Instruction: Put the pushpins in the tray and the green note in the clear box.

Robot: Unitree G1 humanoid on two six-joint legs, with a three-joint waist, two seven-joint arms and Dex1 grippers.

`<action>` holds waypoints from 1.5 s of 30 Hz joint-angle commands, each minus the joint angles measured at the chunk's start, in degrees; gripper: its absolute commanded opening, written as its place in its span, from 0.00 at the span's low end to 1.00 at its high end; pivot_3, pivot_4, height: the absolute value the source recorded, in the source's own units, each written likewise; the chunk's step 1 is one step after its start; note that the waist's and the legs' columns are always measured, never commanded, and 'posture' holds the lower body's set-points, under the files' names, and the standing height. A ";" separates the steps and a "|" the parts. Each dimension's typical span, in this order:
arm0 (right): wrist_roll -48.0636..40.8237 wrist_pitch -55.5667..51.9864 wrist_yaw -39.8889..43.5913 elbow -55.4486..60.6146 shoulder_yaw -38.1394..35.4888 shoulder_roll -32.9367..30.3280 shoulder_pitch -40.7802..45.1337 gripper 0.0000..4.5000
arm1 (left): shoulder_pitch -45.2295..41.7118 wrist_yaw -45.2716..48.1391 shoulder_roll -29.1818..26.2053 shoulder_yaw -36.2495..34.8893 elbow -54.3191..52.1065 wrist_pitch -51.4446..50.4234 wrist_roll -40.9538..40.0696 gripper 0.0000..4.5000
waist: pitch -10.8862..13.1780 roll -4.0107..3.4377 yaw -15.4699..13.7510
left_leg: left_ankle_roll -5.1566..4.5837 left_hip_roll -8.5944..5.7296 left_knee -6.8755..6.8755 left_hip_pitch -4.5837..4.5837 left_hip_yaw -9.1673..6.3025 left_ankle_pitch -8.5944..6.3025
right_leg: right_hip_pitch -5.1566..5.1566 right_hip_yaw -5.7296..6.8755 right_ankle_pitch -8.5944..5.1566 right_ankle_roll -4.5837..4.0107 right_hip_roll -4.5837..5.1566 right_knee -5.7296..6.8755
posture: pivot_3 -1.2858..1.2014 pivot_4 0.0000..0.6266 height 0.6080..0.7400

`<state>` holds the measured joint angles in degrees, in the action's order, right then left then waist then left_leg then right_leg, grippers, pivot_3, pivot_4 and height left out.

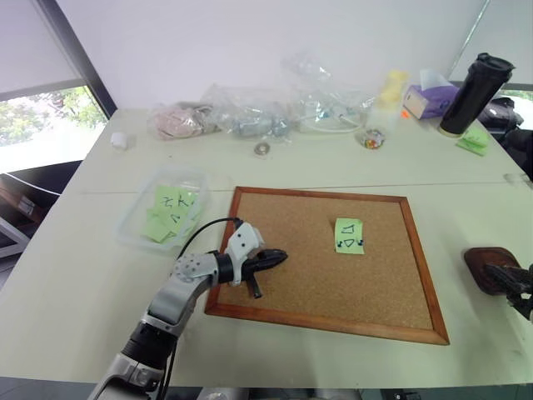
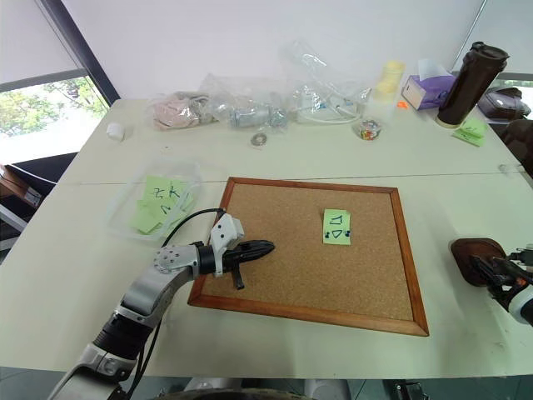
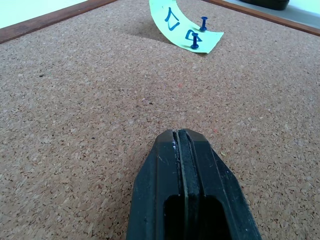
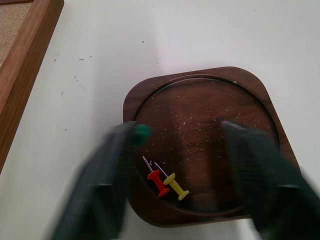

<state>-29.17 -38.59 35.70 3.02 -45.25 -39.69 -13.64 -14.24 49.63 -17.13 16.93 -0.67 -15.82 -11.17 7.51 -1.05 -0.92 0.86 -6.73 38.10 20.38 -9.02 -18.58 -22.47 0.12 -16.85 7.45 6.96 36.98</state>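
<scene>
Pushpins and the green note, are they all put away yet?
Partly. A red pushpin and a yellow pushpin lie in the tray; a green one sits at a finger of the open right gripper above it. Two blue pushpins pin the green note to the cork board. The shut left gripper holds nothing. The note hasn't reached the clear box.

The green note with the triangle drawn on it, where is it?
The green note is pinned on the cork board, right of its middle, by two blue pushpins, ahead of the shut left gripper.
</scene>
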 commanded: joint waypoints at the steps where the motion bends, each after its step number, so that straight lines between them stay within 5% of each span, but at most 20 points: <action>1: -2.43 -0.39 0.22 3.14 -2.25 -0.72 -0.03 1.00 | 1.35 1.01 0.36 2.53 2.12 -0.69 0.55 0.00 | 0.00 0.00 -0.01 | 0.00 0.00 0.00 0.00 0.00 0.00 | 0.00 0.00 0.00 0.00 0.00 0.00 | 0.52 0.24 0.93; 7: -8.47 -5.41 0.00 12.38 -1.06 -2.34 2.78 1.00 | 0.97 1.36 0.33 2.35 2.77 -0.41 0.61 0.00 | -0.01 -0.02 0.03 | 0.00 0.00 0.00 0.00 0.00 0.00 | 0.01 0.00 0.00 0.00 0.00 -0.01 | 0.52 0.24 0.93; 15: -15.23 -12.77 -2.99 27.78 14.44 -2.90 12.68 1.00 | 0.60 1.69 -0.16 2.09 2.74 -0.48 0.86 0.00 | 0.02 0.09 -0.72 | 0.00 0.04 0.03 0.02 -0.08 0.00 | 0.04 0.02 0.00 0.00 -0.05 -0.04 | 0.52 0.24 0.93; 22: -8.20 -9.15 -2.15 28.66 29.05 -3.82 12.94 1.00 | 0.80 1.08 -0.47 1.48 2.02 -1.10 0.84 0.00 | -0.03 0.21 -1.25 | -0.01 0.04 0.01 0.06 -0.07 -0.01 | -0.04 0.01 0.00 0.00 -0.05 -0.08 | 0.52 0.24 0.93; 34: -0.10 -1.09 -0.61 21.84 34.46 -1.93 11.41 1.00 | 1.20 0.44 -1.09 1.12 0.95 -1.71 0.61 0.00 | -0.03 0.28 -1.16 | 0.00 0.07 -0.01 0.05 -0.06 -0.01 | -0.07 0.01 0.00 0.00 -0.09 -0.08 | 0.52 0.24 0.93; 37: 0.88 0.40 -0.25 19.29 34.41 -1.42 11.62 0.83 | 0.71 0.37 -1.19 0.93 1.02 -1.83 0.62 0.00 | -0.03 0.27 -1.16 | 0.00 0.07 -0.01 0.05 -0.06 -0.01 | -0.08 0.01 0.00 0.00 -0.10 -0.08 | 0.52 0.24 0.93; 43: 2.21 2.31 0.00 15.98 34.90 -0.66 13.12 0.15 | 0.95 0.43 -1.56 0.82 0.57 -2.19 0.46 0.00 | -0.03 0.27 -1.07 | 0.00 0.07 -0.01 0.05 -0.06 -0.02 | -0.08 0.01 0.00 0.00 -0.10 -0.08 | 0.52 0.24 0.93; 45: 2.62 2.53 0.02 15.36 35.26 -0.43 13.69 0.02 | 0.99 0.43 -1.62 0.83 0.51 -2.34 0.43 0.00 | -0.03 0.28 -1.09 | 0.00 0.08 -0.02 0.05 -0.06 -0.02 | -0.09 0.01 0.00 0.00 -0.10 -0.08 | 0.52 0.24 0.93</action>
<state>-27.02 -37.19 35.68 17.98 -9.47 -40.42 -0.98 -14.95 49.87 -17.75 17.14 -1.43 -16.57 -11.04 7.48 -0.77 -2.01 0.86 -6.65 38.08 20.43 -9.09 -18.60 -22.56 0.12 -16.85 7.45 6.86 36.90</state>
